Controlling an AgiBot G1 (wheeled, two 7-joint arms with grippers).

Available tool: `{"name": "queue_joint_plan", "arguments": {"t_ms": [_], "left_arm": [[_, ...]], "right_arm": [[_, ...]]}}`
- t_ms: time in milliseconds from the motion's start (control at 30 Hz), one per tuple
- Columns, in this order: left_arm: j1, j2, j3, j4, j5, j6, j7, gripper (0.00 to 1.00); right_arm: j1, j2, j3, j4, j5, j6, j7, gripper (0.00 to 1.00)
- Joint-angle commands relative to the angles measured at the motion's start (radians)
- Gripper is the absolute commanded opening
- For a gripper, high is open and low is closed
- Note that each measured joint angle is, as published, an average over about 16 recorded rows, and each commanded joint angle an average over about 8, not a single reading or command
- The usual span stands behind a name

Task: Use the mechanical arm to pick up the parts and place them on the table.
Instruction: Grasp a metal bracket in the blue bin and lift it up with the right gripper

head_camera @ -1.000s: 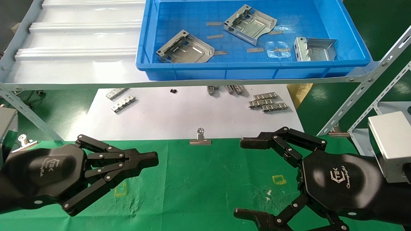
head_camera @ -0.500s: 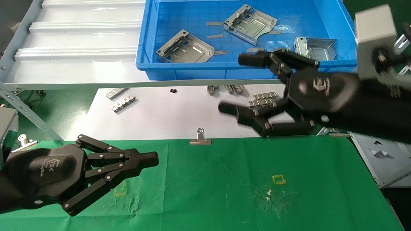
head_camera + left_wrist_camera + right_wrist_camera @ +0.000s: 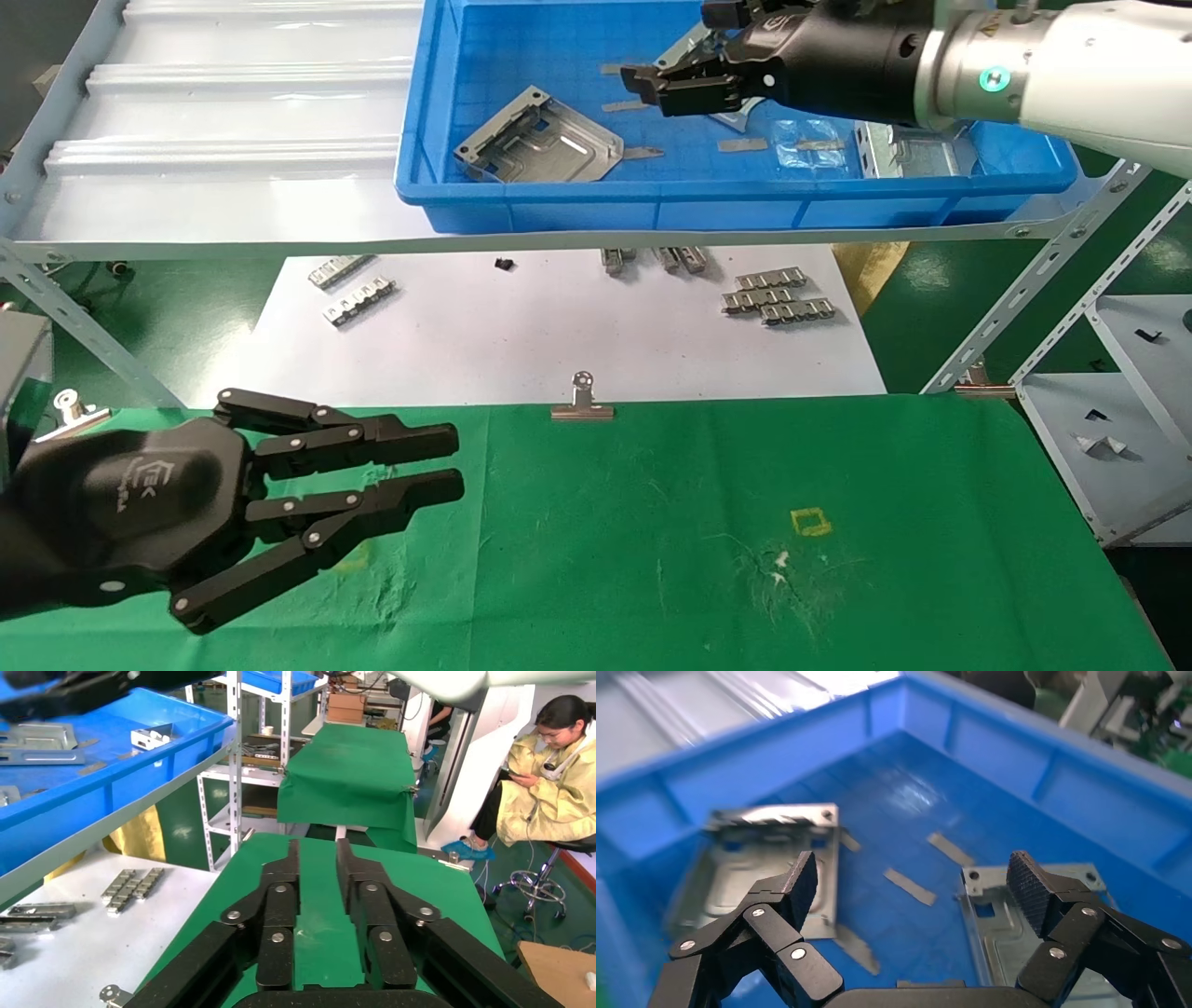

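Hovering inside blue tray [image 3: 414, 177]: right hand [image 3: 912, 881] spread above parts [image 3: 765, 864].

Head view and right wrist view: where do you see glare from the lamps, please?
Head view: bright streaks lie on the ribbed white shelf, and the clear plastic bag in the blue tray shines. Right wrist view: a white patch glares on the tray's floor beyond the open right hand; the part gleams along its far flange.

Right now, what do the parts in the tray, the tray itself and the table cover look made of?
Parts: bare sheet metal, likely steel; silvery sheen, bent flanges. Tray: moulded plastic; glossy blue, rounded rim. Table cover: green cloth; matte, faintly creased.
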Motion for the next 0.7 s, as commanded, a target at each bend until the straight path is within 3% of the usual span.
{"name": "queue_joint_plan", "arguments": {"t_ms": [33,200,267,467,700], "left_arm": [[0.0,0.0,0.0,0.0,0.0,0.0,0.0,1.0],[0.0,0.0,0.0,0.0,0.0,0.0,0.0,1.0],[0.0,0.0,0.0,0.0,0.0,0.0,0.0,1.0],[0.0,0.0,0.0,0.0,0.0,0.0,0.0,1.0],[0.0,0.0,0.0,0.0,0.0,0.0,0.0,1.0]], "right_arm": [[0.051,-0.054,-0.028,-0.1,-0.05,0.027,-0.014,0.79],[0.128,-0.145,-0.062,-0.286,-0.106,0.069,-0.06,0.16],[0.15,-0.171,-0.07,-0.341,-0.118,0.085,-0.07,0.0],[0.187,-0.214,-0.08,-0.441,-0.129,0.134,-0.079,0.0],[0.189,-0.226,-0.098,-0.464,-0.133,0.175,-0.047,0.0]]}}
